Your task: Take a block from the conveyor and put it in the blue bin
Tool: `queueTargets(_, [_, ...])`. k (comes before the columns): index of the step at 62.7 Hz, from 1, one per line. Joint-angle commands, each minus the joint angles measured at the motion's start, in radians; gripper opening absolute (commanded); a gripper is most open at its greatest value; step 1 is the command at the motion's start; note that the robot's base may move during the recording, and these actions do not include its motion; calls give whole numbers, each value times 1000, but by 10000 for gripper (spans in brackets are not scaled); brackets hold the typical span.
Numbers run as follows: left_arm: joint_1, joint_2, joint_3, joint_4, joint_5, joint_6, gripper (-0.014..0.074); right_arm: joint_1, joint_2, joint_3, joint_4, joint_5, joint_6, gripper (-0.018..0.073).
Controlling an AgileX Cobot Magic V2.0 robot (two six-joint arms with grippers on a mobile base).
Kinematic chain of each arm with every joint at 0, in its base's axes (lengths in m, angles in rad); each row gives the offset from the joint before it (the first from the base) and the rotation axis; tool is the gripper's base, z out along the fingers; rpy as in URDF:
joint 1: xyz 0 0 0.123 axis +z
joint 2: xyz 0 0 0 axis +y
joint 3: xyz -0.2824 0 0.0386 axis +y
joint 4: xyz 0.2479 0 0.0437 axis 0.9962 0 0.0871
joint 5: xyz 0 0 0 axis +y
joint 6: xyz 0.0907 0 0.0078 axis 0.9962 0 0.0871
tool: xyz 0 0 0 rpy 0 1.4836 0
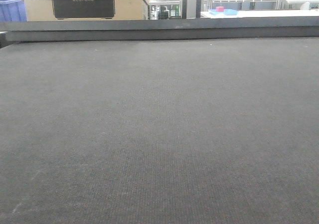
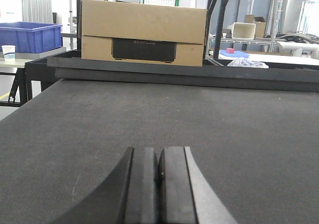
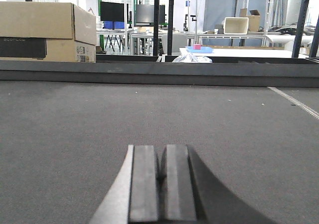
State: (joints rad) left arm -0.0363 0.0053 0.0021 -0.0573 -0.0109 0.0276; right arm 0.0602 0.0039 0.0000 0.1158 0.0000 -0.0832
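On the conveyor (image 1: 159,134) no block shows in any view, so the step in hand looks like waiting, left and right jaws both pressed together low over the belt; next they must part once one arrives, blue bin (image 2: 30,37) standing beyond the rail.

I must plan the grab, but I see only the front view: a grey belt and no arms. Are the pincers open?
Observer: No. The left pincer is shut, with its pads pressed together and nothing between them.
Operator: And the right one?
Observer: The right pincer is shut too, and it holds nothing.
Operator: I see only a blue corner at the top left. Is that the bin?
Observer: Yes. The left wrist view shows more of the blue bin past the far left corner of the belt, with a white cup in front of it.
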Motion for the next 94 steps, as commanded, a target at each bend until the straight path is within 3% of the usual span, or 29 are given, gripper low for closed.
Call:
queueTargets(1, [4,-5,-2,1,-15,-6,-111,-5,-4,0,2,-17,-2,-168])
queueTargets(17, [4,-5,-2,3,-15,-6,-111,-5,-4,0,2,-17,-2,-168])
queueTargets(24, [4,-5,-2,69,-15,-6,-111,-5,-4,0,2,-17,-2,-168])
queueTargets(58, [4,-5,-2,67,-75,-6,-111,-5,-4,0,2,-17,-2,-168])
queueTargets(64, [4,-5,-2,51,-156,-6,-111,-5,-4,0,2,-75,-2,-168])
queueTargets(76, [4,-5,-2,-73,-281,-6,-111,-5,-4,0,2,-306,-2,-168])
queueTargets(85, [4,-5,-72,-77,-225,-6,-111,-5,-4,0,2,-441,26,-168])
queueTargets(94, [4,-5,-212,-77,-111,-6,-111,-5,-4,-98,2,-390,36,-168])
